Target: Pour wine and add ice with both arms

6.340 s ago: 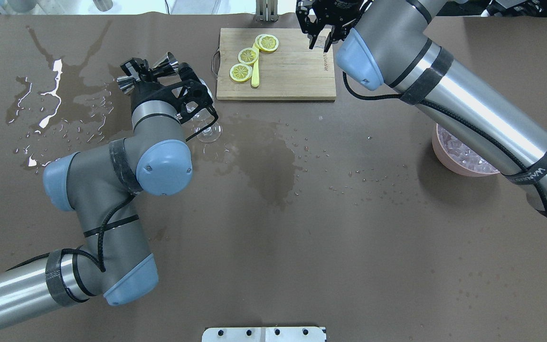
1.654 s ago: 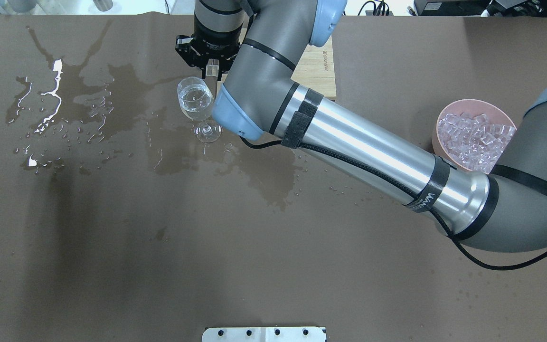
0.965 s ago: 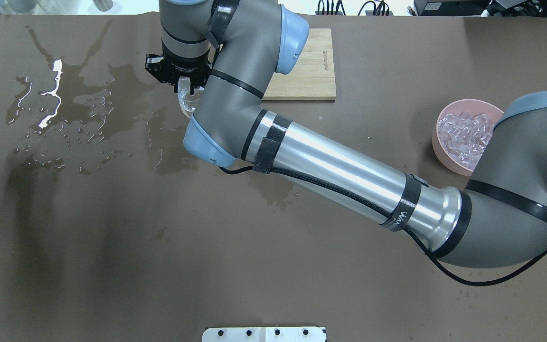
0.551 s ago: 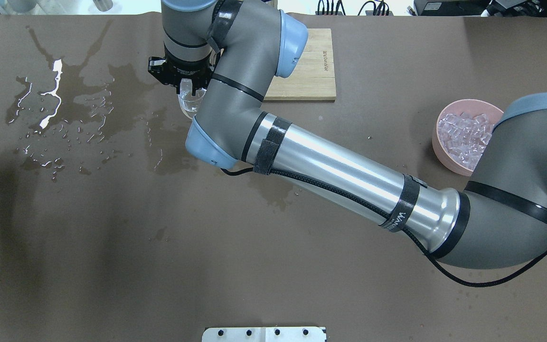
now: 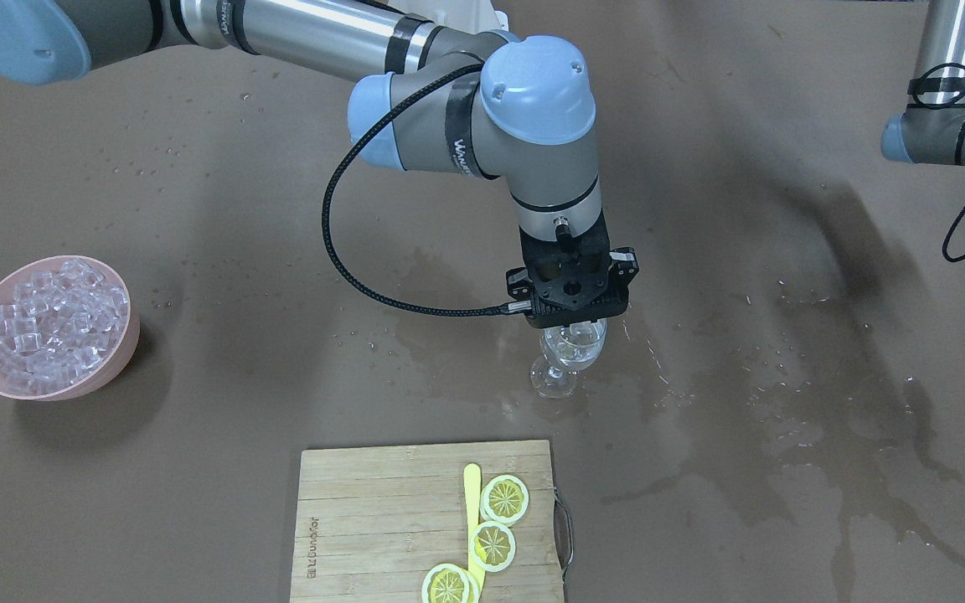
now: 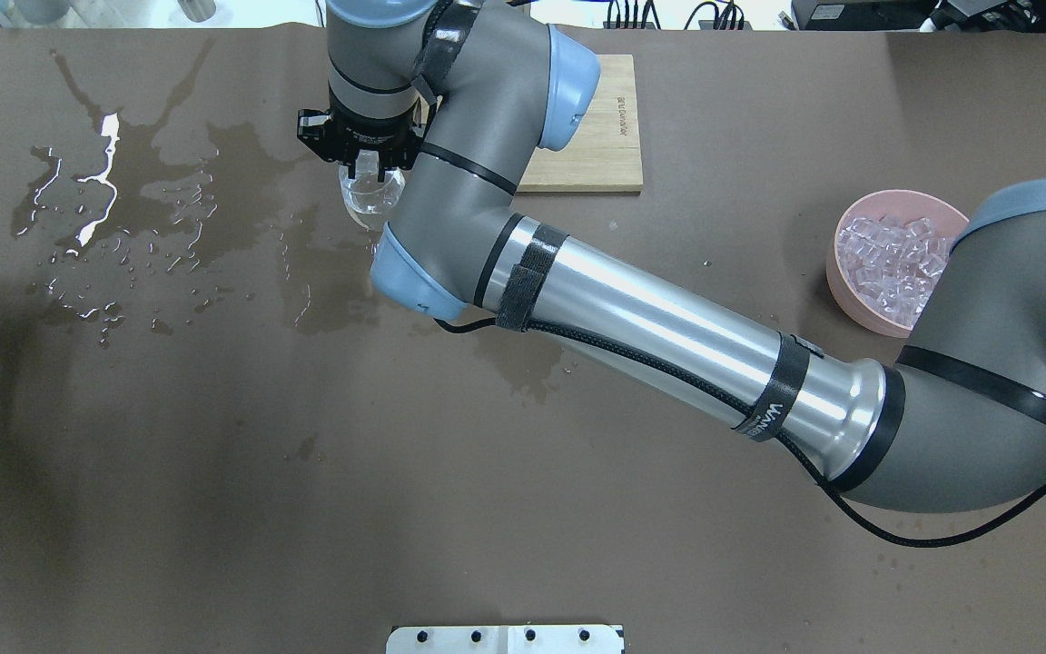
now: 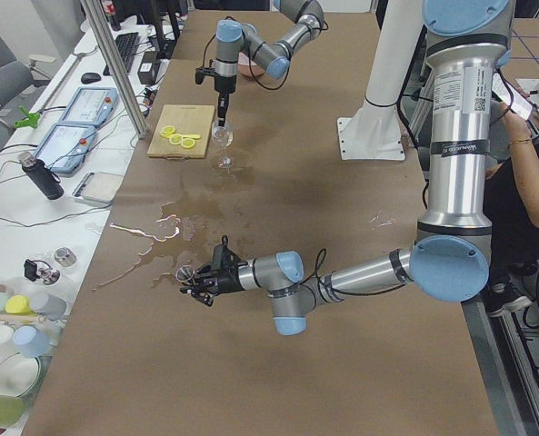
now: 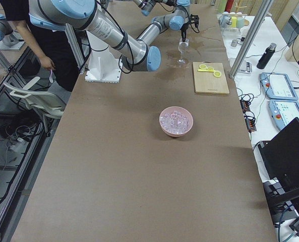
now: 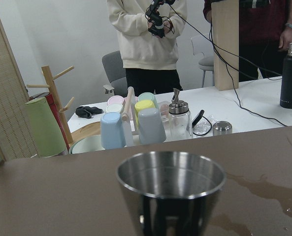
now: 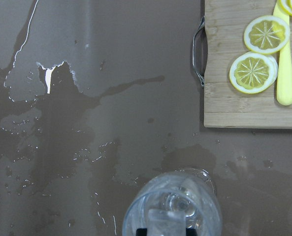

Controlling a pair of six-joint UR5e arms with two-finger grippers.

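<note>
Glassy ice cube (image 10: pixel 161 216) has been brought over the clear stemmed wine glass (image 5: pixel 573 356) by the black right gripper (image 6: pixel 367 168). Whether it is still pinched cannot be told, but icing is judged nearly done. A steel jigger (image 9: pixel 170 206) is held by the left gripper (image 7: pixel 207 280).

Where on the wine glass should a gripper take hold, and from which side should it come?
Probably the thin stem of the wine glass, between bowl and foot, approached level from the robot's left. The glass stands upright, its bowl is wide and round, the right gripper hangs over its mouth, and the cutting board lies to the other side.
</note>
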